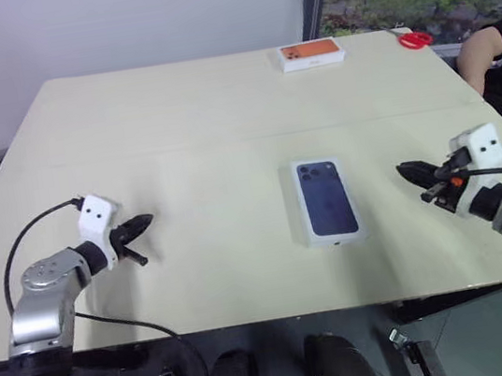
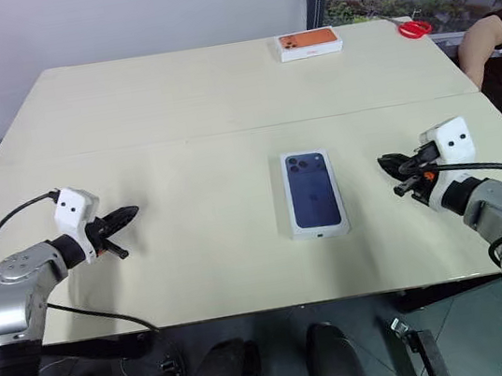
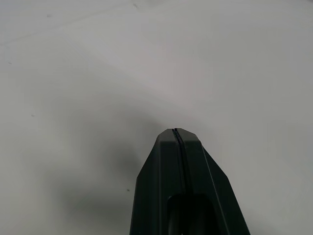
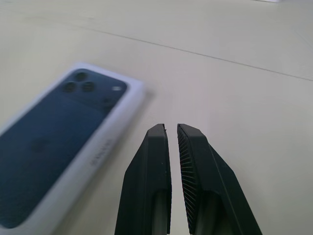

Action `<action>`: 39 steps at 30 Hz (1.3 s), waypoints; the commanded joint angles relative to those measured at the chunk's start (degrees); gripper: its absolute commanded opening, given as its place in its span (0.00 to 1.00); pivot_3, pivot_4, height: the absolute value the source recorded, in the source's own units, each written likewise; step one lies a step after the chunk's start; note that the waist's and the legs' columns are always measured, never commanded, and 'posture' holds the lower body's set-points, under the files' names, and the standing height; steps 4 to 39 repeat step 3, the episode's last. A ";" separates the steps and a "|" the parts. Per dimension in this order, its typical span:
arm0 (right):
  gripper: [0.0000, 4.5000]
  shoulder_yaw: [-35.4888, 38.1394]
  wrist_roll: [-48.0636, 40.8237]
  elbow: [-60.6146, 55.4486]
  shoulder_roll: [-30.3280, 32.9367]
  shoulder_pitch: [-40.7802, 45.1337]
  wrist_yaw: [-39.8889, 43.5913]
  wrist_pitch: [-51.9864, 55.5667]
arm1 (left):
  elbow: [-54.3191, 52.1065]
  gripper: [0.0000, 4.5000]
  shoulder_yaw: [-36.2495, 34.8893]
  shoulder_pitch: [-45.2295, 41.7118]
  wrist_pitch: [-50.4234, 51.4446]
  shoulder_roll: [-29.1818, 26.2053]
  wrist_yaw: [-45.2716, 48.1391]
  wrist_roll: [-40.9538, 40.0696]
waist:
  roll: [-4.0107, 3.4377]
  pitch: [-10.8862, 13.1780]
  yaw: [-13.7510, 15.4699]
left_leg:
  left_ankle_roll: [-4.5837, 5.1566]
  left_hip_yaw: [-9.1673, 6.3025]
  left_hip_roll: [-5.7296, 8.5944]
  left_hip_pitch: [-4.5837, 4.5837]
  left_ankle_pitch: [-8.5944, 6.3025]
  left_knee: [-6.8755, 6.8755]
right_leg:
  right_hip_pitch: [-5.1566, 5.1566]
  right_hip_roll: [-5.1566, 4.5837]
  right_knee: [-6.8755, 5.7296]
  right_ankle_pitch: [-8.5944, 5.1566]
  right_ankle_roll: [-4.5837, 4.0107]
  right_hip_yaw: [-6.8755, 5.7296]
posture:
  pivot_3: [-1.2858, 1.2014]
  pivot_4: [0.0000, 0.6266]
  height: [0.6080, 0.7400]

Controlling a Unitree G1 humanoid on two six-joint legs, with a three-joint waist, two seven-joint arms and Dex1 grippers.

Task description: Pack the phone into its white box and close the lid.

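White cardboard, glossy print, so I reckon the lid (image 1: 329,201) is light, stiff and a bit slick. It sits closed over the white box mid-surface (image 1: 199,281), between my two claws and touching neither. Left claw (image 1: 140,225) is pinched fully shut, right claw (image 1: 411,172) nearly shut with a thin gap, both empty. If I had to lift it, I'd pinch the long side walls, not the top. Orange-topped box (image 1: 311,53) sits at the far edge.

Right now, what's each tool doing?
Left tool: shut, holding nothing.
Right tool: nearly shut, a thin gap between its fingers, holding nothing, beside the closed box.
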State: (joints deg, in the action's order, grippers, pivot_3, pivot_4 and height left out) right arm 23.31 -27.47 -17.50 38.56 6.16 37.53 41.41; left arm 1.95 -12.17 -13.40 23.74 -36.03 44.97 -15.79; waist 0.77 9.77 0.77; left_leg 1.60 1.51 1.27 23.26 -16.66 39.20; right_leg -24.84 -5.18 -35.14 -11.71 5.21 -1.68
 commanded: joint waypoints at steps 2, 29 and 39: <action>0.10 0.00 -1.47 -2.10 -0.15 -0.87 0.05 -1.15 | -2.47 0.00 -1.58 1.74 -0.34 -1.17 -0.36 -1.09 | 0.00 0.00 -0.05 | 0.00 0.00 0.00 0.00 0.00 -0.01 | -0.01 -0.02 0.00 0.00 -0.01 0.01 | 0.52 0.24 1.00; 0.10 -0.21 -1.74 -2.77 -0.42 -1.27 -0.18 -1.05 | -2.48 0.00 -1.87 2.32 -0.65 -1.35 -0.20 -1.19 | 0.00 0.00 -0.05 | 0.00 0.00 -0.01 0.00 0.00 -0.01 | -0.01 -0.03 -0.01 0.00 -0.01 0.01 | 0.52 0.24 1.00; 0.10 -0.21 -1.74 -2.77 -0.42 -1.27 -0.18 -1.05 | -2.48 0.00 -1.87 2.32 -0.65 -1.35 -0.20 -1.19 | 0.00 0.00 -0.05 | 0.00 0.00 -0.01 0.00 0.00 -0.01 | -0.01 -0.03 -0.01 0.00 -0.01 0.01 | 0.52 0.24 1.00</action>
